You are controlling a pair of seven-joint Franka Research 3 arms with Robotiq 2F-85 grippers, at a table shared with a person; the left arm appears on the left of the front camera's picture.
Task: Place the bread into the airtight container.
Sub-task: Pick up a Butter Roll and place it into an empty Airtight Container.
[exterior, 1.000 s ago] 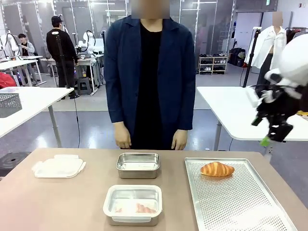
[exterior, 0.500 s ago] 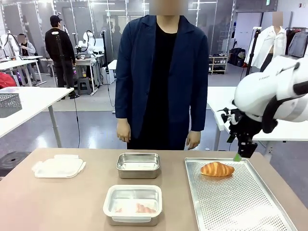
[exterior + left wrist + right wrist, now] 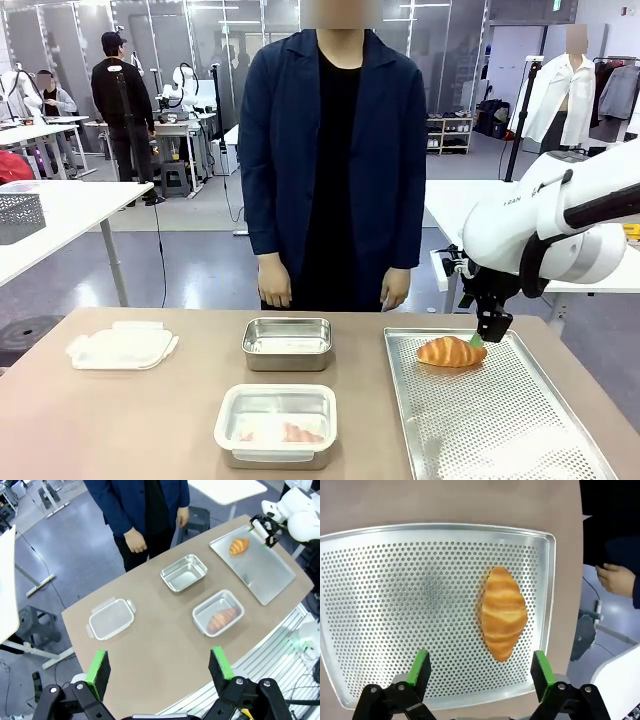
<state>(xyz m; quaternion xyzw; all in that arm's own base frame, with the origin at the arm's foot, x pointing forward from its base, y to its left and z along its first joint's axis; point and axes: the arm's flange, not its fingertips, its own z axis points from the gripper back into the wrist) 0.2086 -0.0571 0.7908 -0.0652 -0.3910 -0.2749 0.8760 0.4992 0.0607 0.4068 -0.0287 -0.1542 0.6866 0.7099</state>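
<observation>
Golden flaky croissant (image 3: pixel 503 612): likely light, soft, crushable. Sits just ahead of spread right end effector (image 3: pixel 480 671); pinch gently across thick middle.

Front camera across the table (image 3: pixel 150 410); left wrist high, right wrist close over shared tray (image 3: pixel 395 605).

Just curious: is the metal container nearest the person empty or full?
Empty: the metal container shows only its bare shiny bottom in the left wrist view.
</observation>
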